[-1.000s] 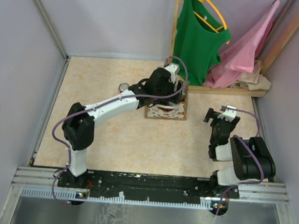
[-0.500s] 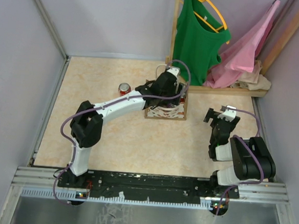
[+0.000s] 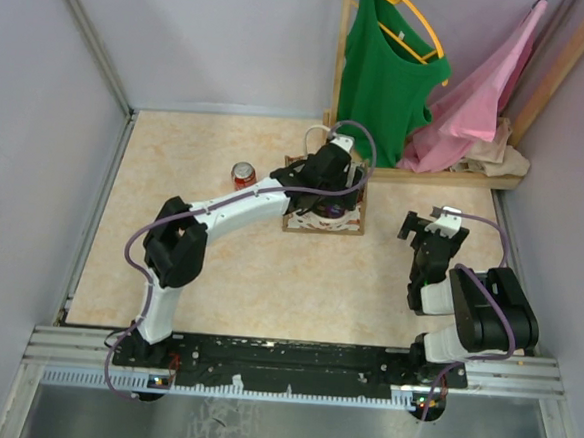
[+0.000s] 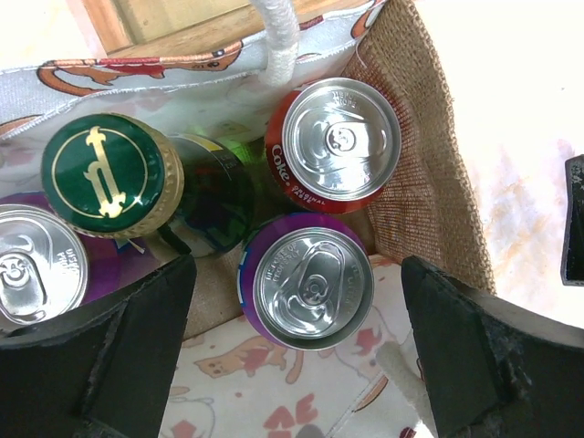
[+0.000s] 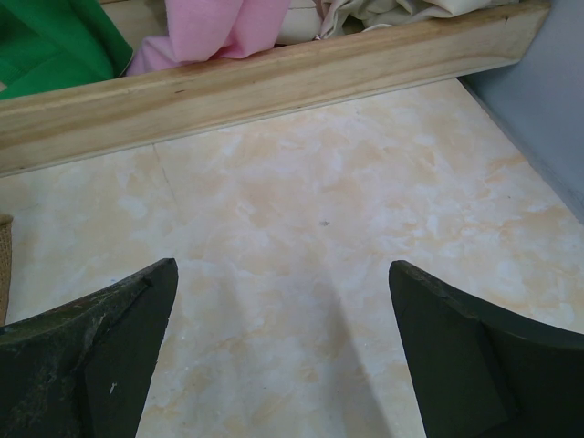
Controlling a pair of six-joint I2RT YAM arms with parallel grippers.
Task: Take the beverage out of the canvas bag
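The cream patterned canvas bag point(image 4: 429, 173) holds a red cola can point(image 4: 339, 139) upper right, a purple can point(image 4: 310, 281) at centre and a green-capped bottle point(image 4: 108, 173) upper left. The left gripper point(image 4: 297, 360) gapes above them. The right gripper point(image 5: 283, 356) gapes too, empty.

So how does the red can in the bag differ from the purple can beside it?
The red can has red sides with Coke lettering; the purple can, purple sides. The open left gripper straddles the purple can; the red can stands beyond it. Both stand upright, unopened.

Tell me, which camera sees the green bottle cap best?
The left wrist camera: the green bottle cap is close and whole. From the top, the left arm hides most of the canvas bag. The right wrist camera misses it.
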